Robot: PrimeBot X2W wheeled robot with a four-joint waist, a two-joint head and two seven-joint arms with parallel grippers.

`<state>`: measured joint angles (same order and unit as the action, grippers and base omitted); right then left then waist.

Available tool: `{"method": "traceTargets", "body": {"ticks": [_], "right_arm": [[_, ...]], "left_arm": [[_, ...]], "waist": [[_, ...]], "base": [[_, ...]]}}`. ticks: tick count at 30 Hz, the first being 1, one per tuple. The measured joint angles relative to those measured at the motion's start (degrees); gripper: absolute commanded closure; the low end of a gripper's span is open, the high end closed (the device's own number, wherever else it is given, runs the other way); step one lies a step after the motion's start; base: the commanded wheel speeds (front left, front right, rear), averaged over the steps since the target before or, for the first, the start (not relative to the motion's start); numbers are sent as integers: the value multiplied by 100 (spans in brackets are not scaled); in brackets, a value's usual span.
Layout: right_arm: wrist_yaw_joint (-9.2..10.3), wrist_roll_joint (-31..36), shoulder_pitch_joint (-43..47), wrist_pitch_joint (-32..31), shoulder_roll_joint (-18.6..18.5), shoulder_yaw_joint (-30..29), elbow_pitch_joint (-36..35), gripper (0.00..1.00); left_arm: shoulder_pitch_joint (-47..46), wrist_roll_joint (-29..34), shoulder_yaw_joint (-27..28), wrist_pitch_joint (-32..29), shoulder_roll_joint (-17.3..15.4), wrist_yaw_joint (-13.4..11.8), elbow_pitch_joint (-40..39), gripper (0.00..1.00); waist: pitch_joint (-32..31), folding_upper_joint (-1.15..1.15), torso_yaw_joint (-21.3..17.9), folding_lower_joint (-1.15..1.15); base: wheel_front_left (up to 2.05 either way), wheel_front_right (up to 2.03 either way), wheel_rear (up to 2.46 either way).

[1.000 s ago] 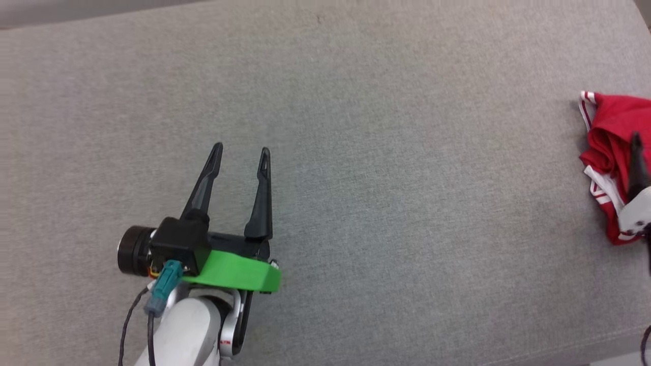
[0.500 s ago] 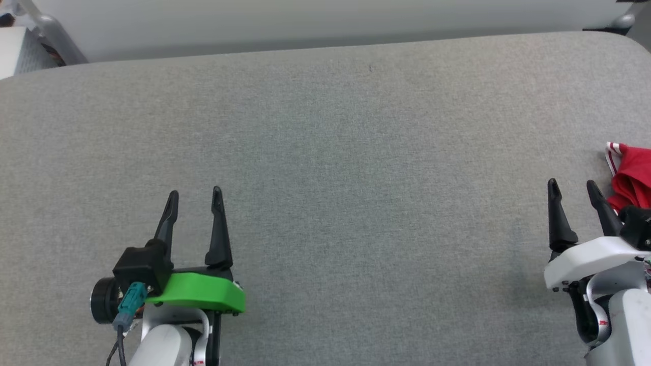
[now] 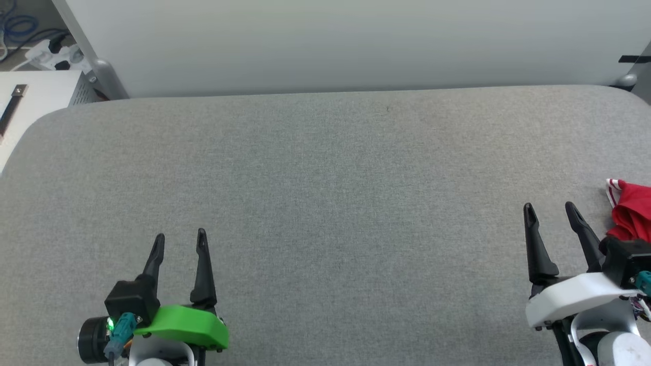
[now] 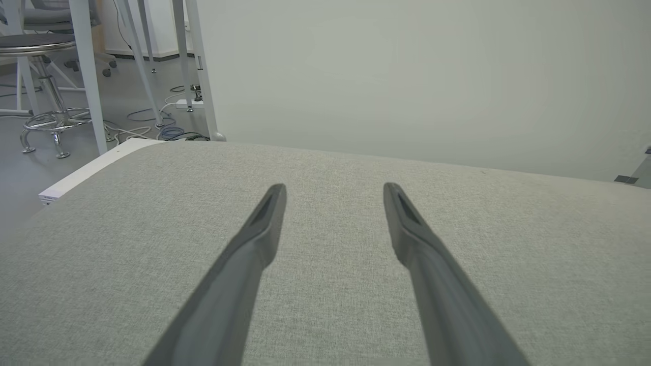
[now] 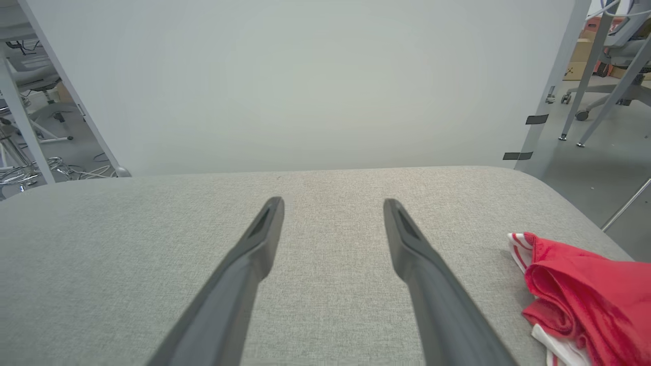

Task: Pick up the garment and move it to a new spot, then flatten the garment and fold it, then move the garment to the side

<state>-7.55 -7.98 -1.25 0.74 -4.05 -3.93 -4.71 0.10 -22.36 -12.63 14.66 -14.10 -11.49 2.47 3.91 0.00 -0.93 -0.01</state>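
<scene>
Since the crumpled red jersey shirt with white, red-striped trim [image 3: 633, 211] lies bunched at the far right of the grey fabric-covered tabletop [image 3: 325, 193], just to the outer side of the right gripper [image 3: 549, 207], the pickup looks to fall to the right arm. Its two long dark fingers stand wide apart with nothing between them and point away from the robot over bare cloth. The heap sits beside the outer finger, not ahead of it, so the wrist would likely need to swing outward before closing. The left gripper [image 3: 181, 235], on its green mount, is likewise spread wide and empty, well apart from the shirt across the table. The heap runs off the picture's edge in the head and right wrist views, so its long axis cannot be told; the shirt rests straight on the cloth, in no bin or tray
</scene>
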Motion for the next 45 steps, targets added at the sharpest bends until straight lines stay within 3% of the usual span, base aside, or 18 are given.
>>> {"method": "traceTargets", "body": {"ticks": [19, 45], "right_arm": [[0, 187, 834, -259, 69, 276, -506, 0], [0, 166, 839, -301, 104, 310, -605, 0]], "left_arm": [[440, -92, -189, -16, 9, 43, 197, 0], [457, -132, -229, -31, -38, 10, 305, 0]], "waist": [[-661, 0, -150, 0], [-638, 0, -109, 0]], "base": [[0, 0, 0], [0, 0, 0]]}}
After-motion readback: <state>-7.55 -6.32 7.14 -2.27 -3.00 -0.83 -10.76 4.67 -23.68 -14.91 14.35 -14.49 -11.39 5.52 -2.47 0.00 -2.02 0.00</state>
